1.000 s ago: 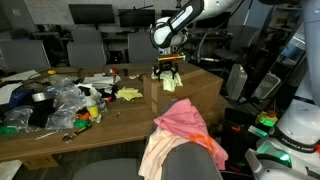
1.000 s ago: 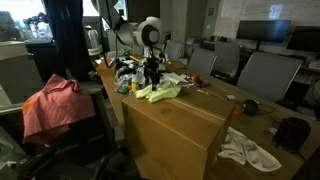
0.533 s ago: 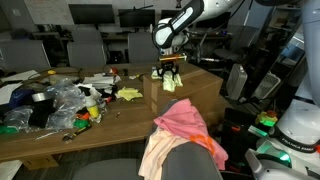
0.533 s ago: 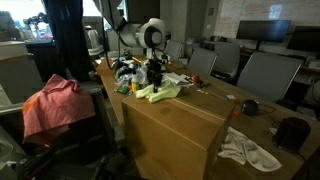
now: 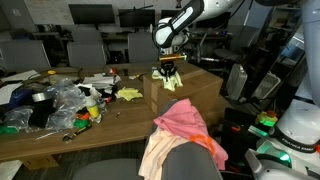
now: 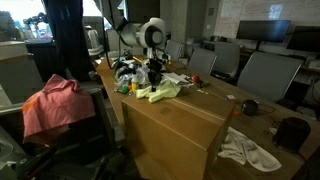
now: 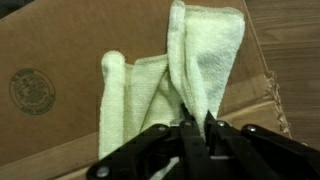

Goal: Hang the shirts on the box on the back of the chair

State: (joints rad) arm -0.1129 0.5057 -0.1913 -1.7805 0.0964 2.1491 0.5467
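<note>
Office desks, dark monitors and grey chairs fill the room behind a wooden table point(image 5: 75, 140) piled with clutter point(image 5: 50, 105).

The gripper point(image 5: 170, 62) hangs from the arm straight over the box point(image 6: 170, 135), pointing down. The yellow-green cloth point(image 5: 168, 78) lies directly under it on the box top, bunched and partly rolled. It shows in both exterior views, and the fingertips reach into its upper folds point(image 6: 160, 92).

In the wrist view the gripper point(image 7: 196, 125) comes in from the bottom edge. Its two dark fingers point(image 7: 186, 132) are drawn almost together, with a raised ridge of the yellow-green cloth point(image 7: 190, 60) pinched between them. The rest of the cloth spreads away from the fingertips across the brown cardboard point(image 7: 50, 60). One rolled edge lies off to the side of the fingers. A round printed mark point(image 7: 32, 90) sits on the cardboard further to that side.

The chair point(image 5: 195, 165) stands well apart from the gripper, lower and nearer the camera in an exterior view. A pink shirt point(image 5: 188, 120) is draped over its backrest, with a peach shirt point(image 5: 160, 150) hanging beside and below it. The pink shirt point(image 6: 55, 105) also shows far from the gripper, off the box's side.

A white cloth point(image 6: 250, 150) lies well away from the gripper, on the table beside the box.
</note>
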